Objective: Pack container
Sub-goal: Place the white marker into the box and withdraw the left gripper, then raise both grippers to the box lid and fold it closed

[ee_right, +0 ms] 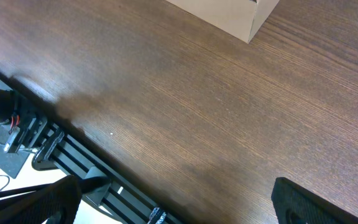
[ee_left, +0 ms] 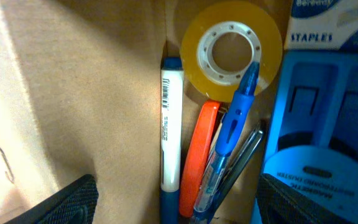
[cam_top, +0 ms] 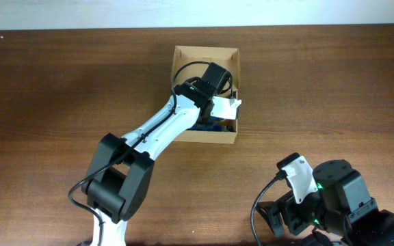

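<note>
container [cam_top: 195,56]: tan cardboard box, rectangular, plain matte walls, flap standing open, sitting near the far middle of the dark wood-grain worktop [cam_top: 60,89]. left tool [ee_left: 176,200]: reaching down inside the container, its two black textured fingers [ee_left: 64,200] spreading wide apart and gripping nothing. contents lying side by side on the cardboard floor: glossy yellow tape roll [ee_left: 196,62] with white ring core; white cylindrical marker [ee_left: 170,124] with barcode; orange curved plastic item [ee_left: 197,155], kind unclear; blue and clear pen [ee_left: 232,134] overlapping the roll; blue printed staples pack [ee_left: 322,118] along the right wall. right tool [ee_right: 179,208]: hovering over bare worktop well apart from the container, fingers standing wide, holding nothing.
</note>
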You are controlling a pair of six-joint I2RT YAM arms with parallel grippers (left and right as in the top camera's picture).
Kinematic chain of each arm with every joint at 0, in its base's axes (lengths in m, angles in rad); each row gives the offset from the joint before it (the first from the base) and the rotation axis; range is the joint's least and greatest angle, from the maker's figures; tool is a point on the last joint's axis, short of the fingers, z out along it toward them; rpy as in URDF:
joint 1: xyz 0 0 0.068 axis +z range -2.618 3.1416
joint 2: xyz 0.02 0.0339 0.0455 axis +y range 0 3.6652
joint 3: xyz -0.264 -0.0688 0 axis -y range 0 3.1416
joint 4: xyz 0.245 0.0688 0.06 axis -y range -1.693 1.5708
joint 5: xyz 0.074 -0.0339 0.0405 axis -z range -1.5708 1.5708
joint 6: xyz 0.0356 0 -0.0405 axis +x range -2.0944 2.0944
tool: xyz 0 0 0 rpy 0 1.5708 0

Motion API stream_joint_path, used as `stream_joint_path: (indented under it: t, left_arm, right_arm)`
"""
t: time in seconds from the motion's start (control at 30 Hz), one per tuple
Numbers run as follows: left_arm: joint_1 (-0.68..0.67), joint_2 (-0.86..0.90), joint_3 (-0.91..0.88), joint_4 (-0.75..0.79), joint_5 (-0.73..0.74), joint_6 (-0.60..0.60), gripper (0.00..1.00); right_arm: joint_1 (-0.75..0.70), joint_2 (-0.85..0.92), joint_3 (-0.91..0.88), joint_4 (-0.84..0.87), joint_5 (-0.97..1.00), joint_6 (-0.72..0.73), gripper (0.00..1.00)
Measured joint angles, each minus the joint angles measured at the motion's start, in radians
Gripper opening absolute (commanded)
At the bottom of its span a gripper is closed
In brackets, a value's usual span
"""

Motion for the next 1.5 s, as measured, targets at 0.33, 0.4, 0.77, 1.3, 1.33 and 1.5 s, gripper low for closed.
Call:
stream_joint_path:
  t: [0.33,0.4,0.77,1.3,1.33,1.5]
  left_arm:
    - [-0.034,-0.337,0.007,0.001,-0.001,-0.406,0.02]
    - [-0.007,-0.410,0.013,-0.019,0.005,-0.536,0.02]
    - [0.196,-0.464,0.014,-0.346,0.250,-1.038,0.02]
    - [0.423,-0.466,0.014,-0.129,0.359,-1.081,0.02]
    - [0.427,-0.464,0.014,-0.096,0.357,-1.094,0.02]
    - [0.491,-0.358,0.014,0.006,0.379,-1.146,0.02]
  right_arm:
    - [0.000,0.000,0.000,0.000,0.000,0.000,0.99]
    - [0.000,0.000,0.000,0.000,0.000,0.000,0.99]
    - [0.000,0.000,0.000,0.000,0.000,0.000,0.99]
    - [0.000,0.018,0.001,0.333,0.120,-0.024,0.66]
    - [0.000,0.037,0.001,0.375,0.158,-0.030,0.64]
    - [-0.001,0.267,0.002,0.563,0.262,-0.031,0.14]
